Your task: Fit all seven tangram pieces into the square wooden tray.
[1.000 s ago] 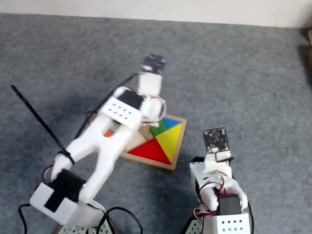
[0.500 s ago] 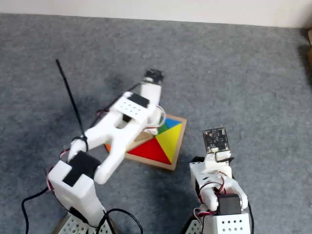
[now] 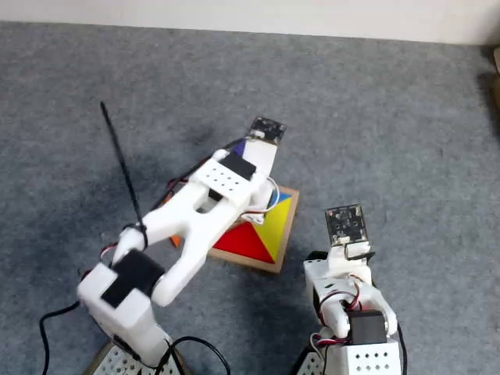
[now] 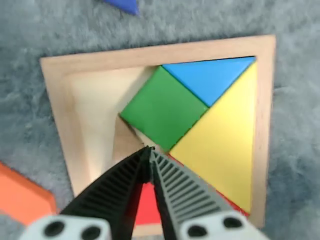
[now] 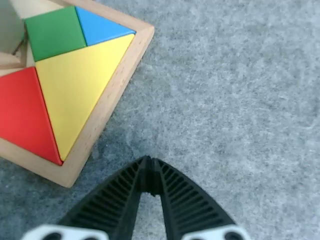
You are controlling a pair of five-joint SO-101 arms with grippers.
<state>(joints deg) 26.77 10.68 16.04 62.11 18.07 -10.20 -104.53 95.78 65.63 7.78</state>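
The square wooden tray (image 4: 150, 50) lies on the grey-covered counter (image 3: 375, 117), partly filled. A green square (image 4: 162, 107), a blue triangle (image 4: 207, 77), a large yellow triangle (image 4: 220, 145) and a red triangle (image 4: 141, 205) sit in its recess; a small plain wooden triangle lies there too, and the rest of the recess is bare wood.

Around it, two pieces lie loose on the counter – an orange piece (image 4: 22, 197) just beside one tray edge and a dark blue piece (image 4: 122, 5) near an adjacent side.

From above, the left arm (image 3: 203, 219) stretches across the tray and hides most of it, so that only the yellow and red triangles, part of the blue one and the near and right rims are seen there, with a sliver of the orange piece (image 3: 173, 241) on one side of the arm and the dark blue piece (image 3: 238, 146) at the other. A thin black strip (image 3: 117, 156) sticks up from that arm.

The left wrist view opens up what the arm covers: the left claw (image 4: 150, 150) hangs over the middle of the tray, fingers pressed together and pinching nothing, their tips by the corner of the green square and their bodies over part of the red triangle.

The right wrist view shows the four coloured pieces from the other side. The right claw (image 5: 149, 162) is also pressed together with nothing in it, over bare counter just beside the tray's corner
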